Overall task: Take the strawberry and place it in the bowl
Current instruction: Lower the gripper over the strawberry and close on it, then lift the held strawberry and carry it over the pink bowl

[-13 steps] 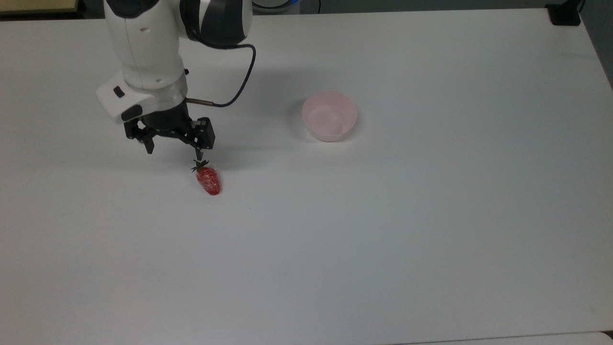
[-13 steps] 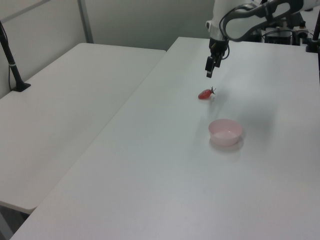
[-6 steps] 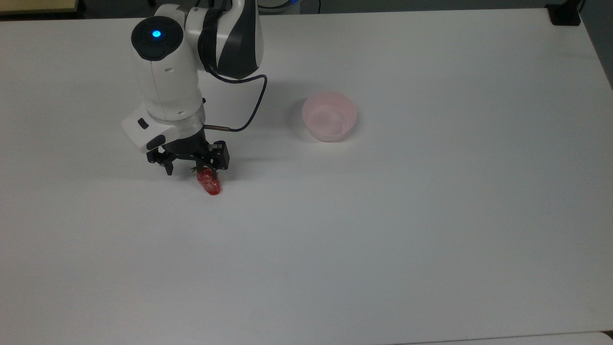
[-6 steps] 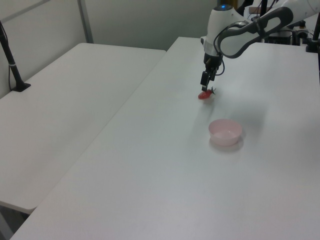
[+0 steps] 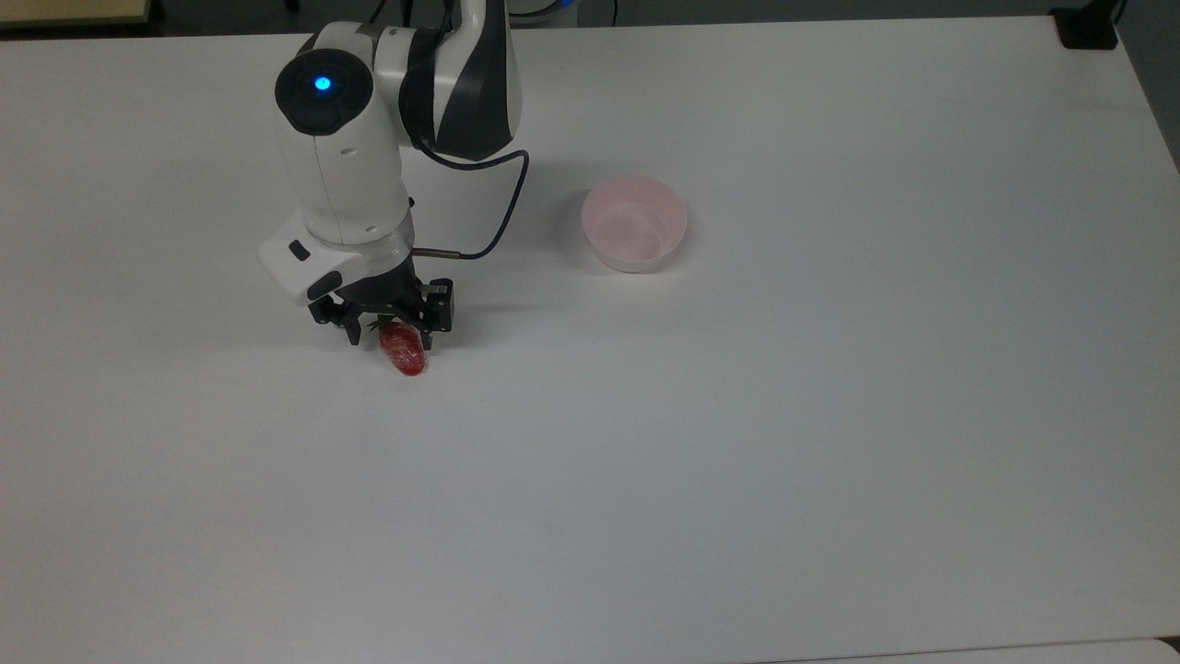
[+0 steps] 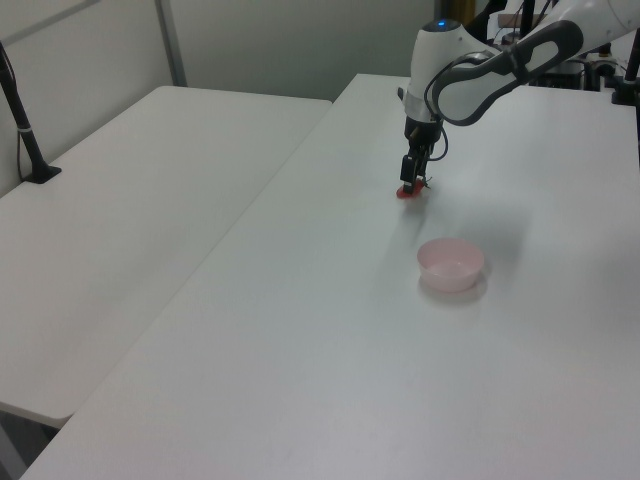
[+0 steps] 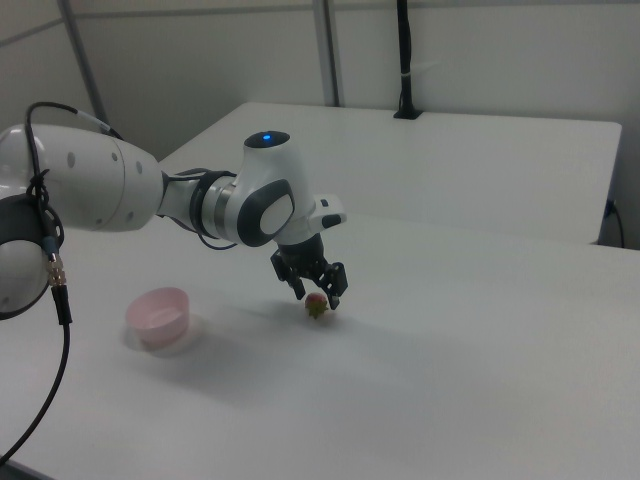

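The red strawberry [image 5: 405,352] lies on the white table [image 5: 737,443], in the top view's left half. My gripper [image 5: 391,337] is low over its green-capped end, open, with one finger on each side of the fruit. In the right view the strawberry [image 7: 317,305] sits between the gripper's [image 7: 318,296] two dark fingers. In the left view the gripper [image 6: 410,184] stands right over the strawberry [image 6: 406,192]. The pale pink bowl [image 5: 634,224] stands upright and holds nothing, to the top view's right of the gripper; the same bowl [image 6: 451,264] [image 7: 160,315] appears in both side views.
A second white table [image 6: 130,200] adjoins the left view's left, with a black post [image 6: 20,100] on it. A black block [image 5: 1088,28] sits at the far right corner in the top view. A dark cable [image 5: 498,221] loops beside my wrist.
My gripper came down and moved to the top view's right and nearer the front, from beside the strawberry's cap to straddling the fruit. The strawberry and the bowl stayed put.
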